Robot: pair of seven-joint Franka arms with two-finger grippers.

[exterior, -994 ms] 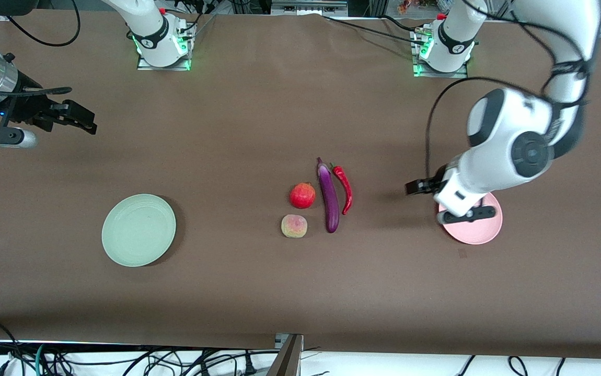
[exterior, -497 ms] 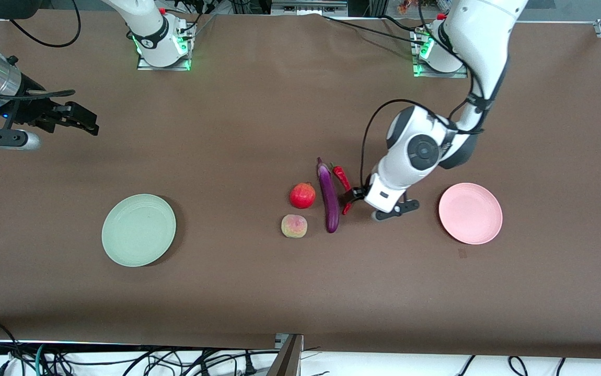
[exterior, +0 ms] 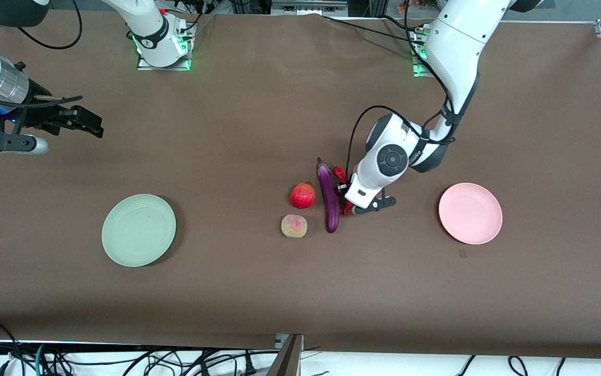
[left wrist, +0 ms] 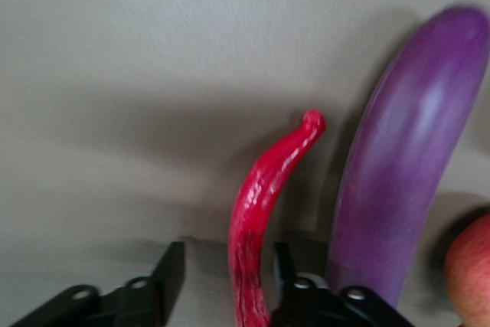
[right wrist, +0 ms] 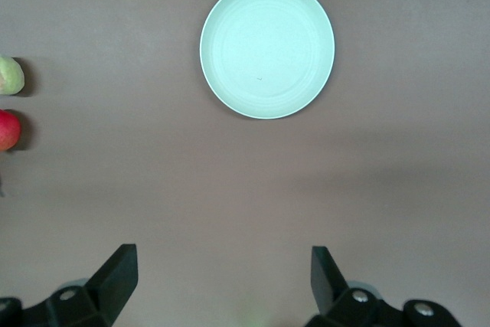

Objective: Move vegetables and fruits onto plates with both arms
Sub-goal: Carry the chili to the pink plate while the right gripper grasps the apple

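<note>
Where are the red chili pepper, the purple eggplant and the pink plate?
red chili pepper (left wrist: 260,204): left wrist view, middle of its curved body.
purple eggplant (exterior: 328,201): front view, middle of its length.
pink plate (exterior: 470,213): front view, its bare centre.

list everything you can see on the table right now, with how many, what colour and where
Eggplant: one, purple, mid-table, beside the chili.
Chili pepper: one, red, between the left tool's open fingers.
Pomegranate: one, red, beside the eggplant.
Peach: one, yellow-pink, nearer the front camera than the pomegranate.
Green plate: one, mint, toward the right arm's end.
Pink plate: one, toward the left arm's end.
Left tool: black, down at the chili.
Right tool: black, open, waiting at its table end.
</note>
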